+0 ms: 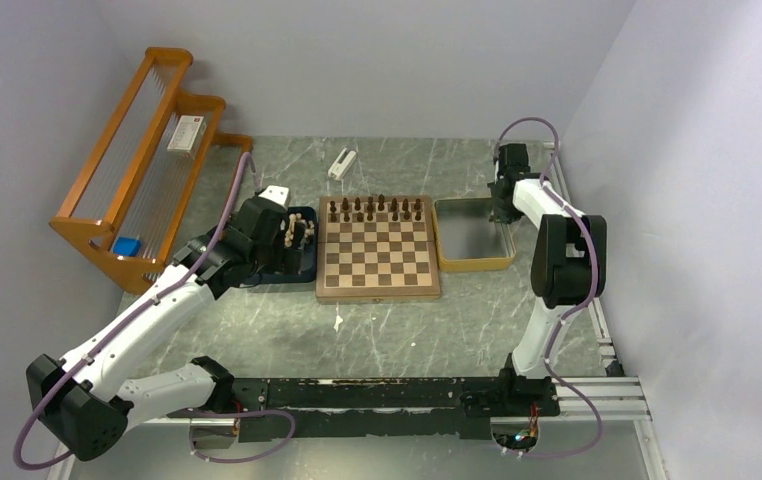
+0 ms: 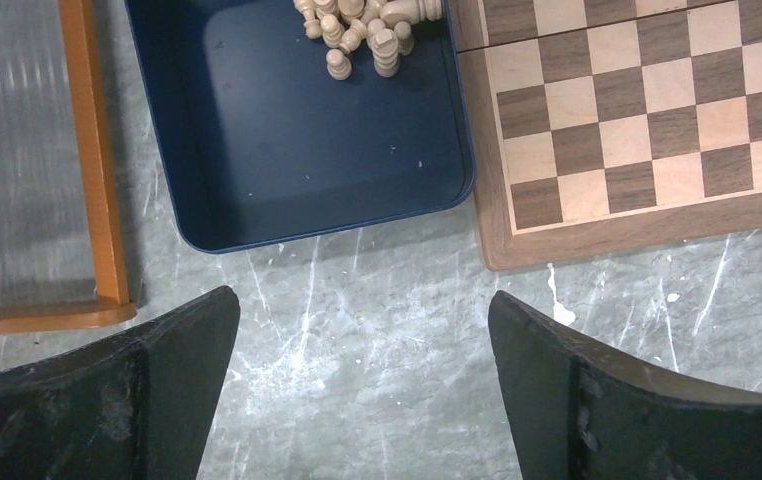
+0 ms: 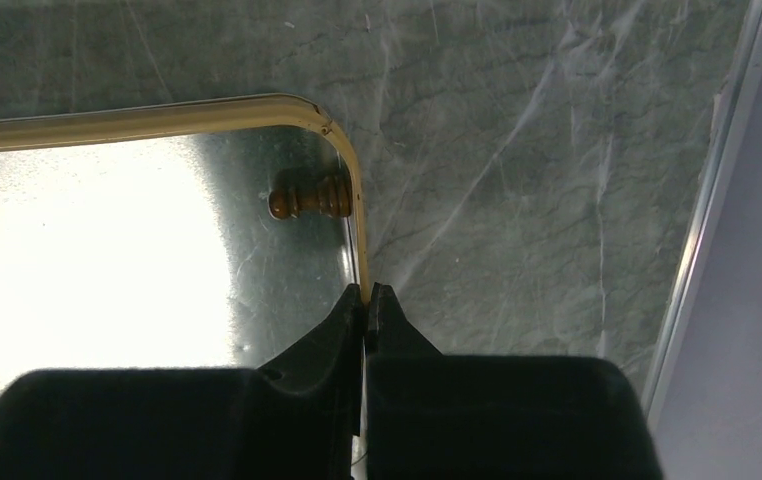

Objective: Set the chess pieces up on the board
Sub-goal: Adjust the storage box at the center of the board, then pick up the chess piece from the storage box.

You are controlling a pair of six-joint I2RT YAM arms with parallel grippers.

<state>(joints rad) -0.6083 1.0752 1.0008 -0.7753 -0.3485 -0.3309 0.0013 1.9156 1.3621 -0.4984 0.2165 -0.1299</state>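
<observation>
The board (image 1: 378,262) lies mid-table; its near left corner (image 2: 647,110) shows in the left wrist view. Dark chess pieces (image 1: 377,209) stand in its two far rows. Pale chess pieces (image 2: 367,25) are heaped at the far end of a dark blue tray (image 2: 307,140) left of the board. My left gripper (image 2: 362,300) hangs open over bare table just in front of that tray, holding nothing. One dark piece (image 3: 309,196) lies on its side in a corner of the yellow tray (image 3: 157,118). My right gripper (image 3: 367,290) is shut on that tray's thin rim.
An orange wooden rack (image 1: 137,170) stands at the left, holding a white box (image 1: 186,133) and a blue item (image 1: 126,245). A small white object (image 1: 342,163) lies behind the board. A metal rail (image 3: 707,230) runs along the table's right edge.
</observation>
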